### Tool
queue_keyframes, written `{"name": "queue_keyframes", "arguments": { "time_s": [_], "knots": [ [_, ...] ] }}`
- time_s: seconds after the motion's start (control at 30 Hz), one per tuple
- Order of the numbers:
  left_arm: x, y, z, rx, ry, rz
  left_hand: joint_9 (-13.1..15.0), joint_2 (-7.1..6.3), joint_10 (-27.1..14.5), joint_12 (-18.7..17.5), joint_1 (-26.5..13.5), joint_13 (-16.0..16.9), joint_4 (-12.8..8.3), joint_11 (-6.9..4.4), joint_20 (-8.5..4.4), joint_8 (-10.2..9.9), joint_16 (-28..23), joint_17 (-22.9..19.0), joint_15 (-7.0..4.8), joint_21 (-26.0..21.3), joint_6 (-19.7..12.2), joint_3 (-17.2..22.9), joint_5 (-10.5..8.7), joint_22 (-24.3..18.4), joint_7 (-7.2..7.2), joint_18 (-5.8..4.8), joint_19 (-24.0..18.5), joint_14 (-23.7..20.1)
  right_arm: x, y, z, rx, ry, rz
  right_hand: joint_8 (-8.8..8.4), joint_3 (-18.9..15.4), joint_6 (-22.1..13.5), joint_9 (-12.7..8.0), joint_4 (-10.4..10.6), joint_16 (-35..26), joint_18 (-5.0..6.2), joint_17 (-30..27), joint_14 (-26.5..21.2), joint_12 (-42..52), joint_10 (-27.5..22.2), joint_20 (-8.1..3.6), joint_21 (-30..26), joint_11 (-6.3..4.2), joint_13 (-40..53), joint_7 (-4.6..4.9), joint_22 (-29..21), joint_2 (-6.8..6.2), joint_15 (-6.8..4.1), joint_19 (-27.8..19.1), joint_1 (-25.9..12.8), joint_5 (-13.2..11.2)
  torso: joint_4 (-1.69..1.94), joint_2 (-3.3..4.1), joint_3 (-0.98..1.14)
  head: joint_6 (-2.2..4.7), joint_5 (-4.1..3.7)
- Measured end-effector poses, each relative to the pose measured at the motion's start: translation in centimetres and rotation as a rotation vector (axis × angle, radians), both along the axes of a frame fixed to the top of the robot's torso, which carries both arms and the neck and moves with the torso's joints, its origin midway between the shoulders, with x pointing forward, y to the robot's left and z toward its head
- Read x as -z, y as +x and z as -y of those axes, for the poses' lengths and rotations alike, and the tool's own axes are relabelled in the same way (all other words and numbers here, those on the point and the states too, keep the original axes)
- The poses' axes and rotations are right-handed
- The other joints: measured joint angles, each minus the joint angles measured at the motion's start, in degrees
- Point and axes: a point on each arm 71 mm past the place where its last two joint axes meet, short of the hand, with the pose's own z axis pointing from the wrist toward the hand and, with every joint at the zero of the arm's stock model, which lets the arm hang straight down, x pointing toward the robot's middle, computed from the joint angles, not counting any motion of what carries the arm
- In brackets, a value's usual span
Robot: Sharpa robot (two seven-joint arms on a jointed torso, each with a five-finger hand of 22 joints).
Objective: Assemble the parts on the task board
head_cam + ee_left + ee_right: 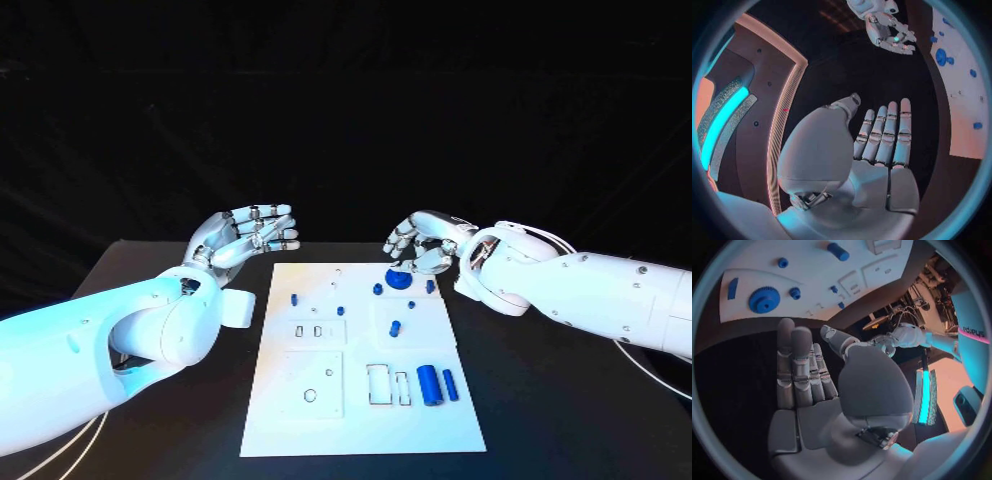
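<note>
Hovering hands (248, 232) (423, 243), fingers apart, empty

The task board (303, 420) is plain white, set on a black table (577, 420), and the parts on it are blue: a toothed gear (764, 299), a long cylinder (428, 383) and small pegs (378, 289). Both hands, left (248, 234) and right (423, 243), are silver on white arms, with what seem to be darker bands across the fingers.

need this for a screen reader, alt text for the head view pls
Two silver many-fingered hands, left and right, hover open and empty at the far end of a white rectangular task board holding small blue parts, including a round blue gear.
</note>
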Motion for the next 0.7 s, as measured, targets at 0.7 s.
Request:
{"name": "queue_keyframes", "arguments": {
  "time_s": [0.7],
  "knots": [
    [-0.5,-1.2,0.9,0.07,-0.014,-0.006,-0.12,-0.48,0.2,-0.5,-0.49,-0.01,-0.15,0.2,-0.3,0.0,0.22,0.52,-0.2,1.21,0.2,0.15,0.0,0.66,0.2,-0.05,0.71,0.2,1.9,1.1,-1.0,0.019,-0.255,0.048,-0.61,0.65,-0.23,3.62,1.6,31.25,-4.48,32.09,0.19,0.0,-2.1,1.04,29.08,0.11,1.53,-0.21,37.01,-0.98,0.19,9.09,-0.23,0.44,1.69,3.31,-0.59,0.59,-1.15]
  ]
}}
